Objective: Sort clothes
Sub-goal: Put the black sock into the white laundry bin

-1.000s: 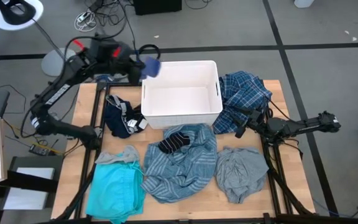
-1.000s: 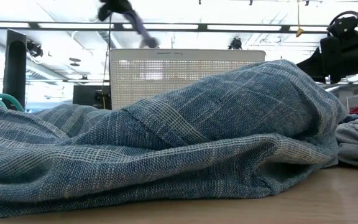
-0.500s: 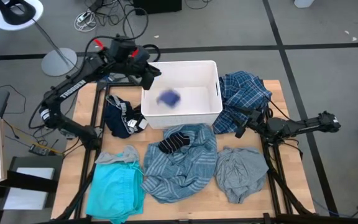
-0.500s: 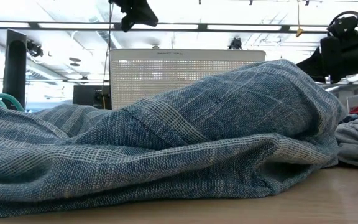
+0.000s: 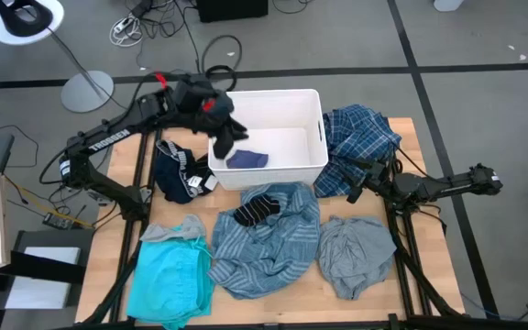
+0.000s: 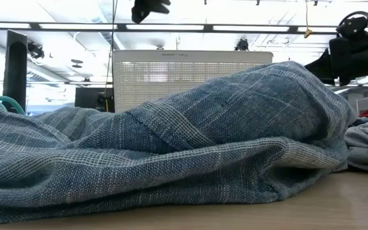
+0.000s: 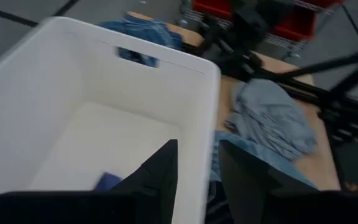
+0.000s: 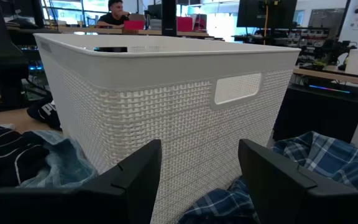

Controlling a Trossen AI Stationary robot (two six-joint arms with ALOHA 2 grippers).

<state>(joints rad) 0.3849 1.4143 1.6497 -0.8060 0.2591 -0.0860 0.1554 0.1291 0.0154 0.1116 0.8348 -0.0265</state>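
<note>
Wooden counter (image 5: 401,266): white bin (image 5: 315,137) at far centre holds one small blue piece (image 5: 247,159). Left end effector (image 5: 227,139) hangs above it, fingers apart, empty. Right end effector (image 5: 356,187) idle, fingers apart, above plaid shirt (image 5: 360,137). Drop step looks complete; next, fetch the dark striped piece (image 5: 257,209).

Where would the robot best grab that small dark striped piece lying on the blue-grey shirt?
Probably from straight above, pinching the bunched middle of the small dark striped piece. It lies loose on top of the blue-grey striped shirt, so a shallow pinch should lift it alone.
</note>
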